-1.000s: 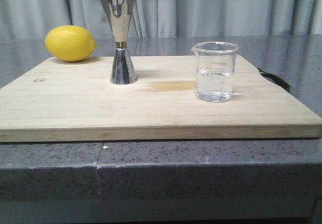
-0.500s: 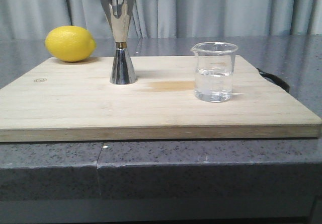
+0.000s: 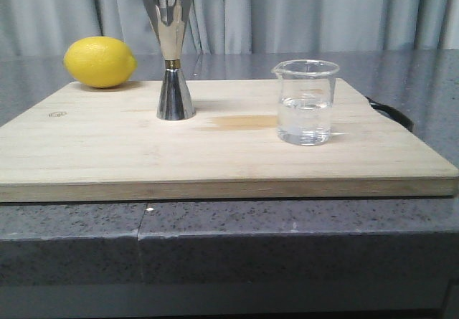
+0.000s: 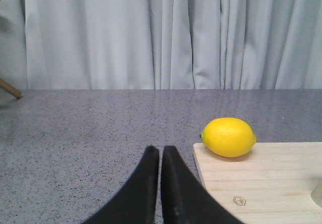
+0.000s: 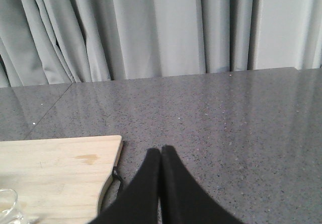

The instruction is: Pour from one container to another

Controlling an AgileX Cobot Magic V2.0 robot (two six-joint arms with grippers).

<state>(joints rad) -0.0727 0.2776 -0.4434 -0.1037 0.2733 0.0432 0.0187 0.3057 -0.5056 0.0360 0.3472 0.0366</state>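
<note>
on the wooden board (image 3: 107,147) your beaker (image 3: 305,102) and jigger (image 3: 172,57) stand apart for pouring, while both your left gripper (image 4: 161,156) and right gripper (image 5: 161,156) sit pinched closed, holding nothing

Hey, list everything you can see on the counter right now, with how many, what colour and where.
jigger: one, shiny steel with a gold band, upright at the back left of the board
beaker: one, clear glass part full of clear liquid, upright on the right of the board
lemon: one, yellow, at the board's far left corner
cutting board: one, pale wood, on the counter
counter: one, speckled grey
curtain: grey, behind the counter
left claw: black, shut, off the board's left
right claw: black, shut, off the board's right
</note>
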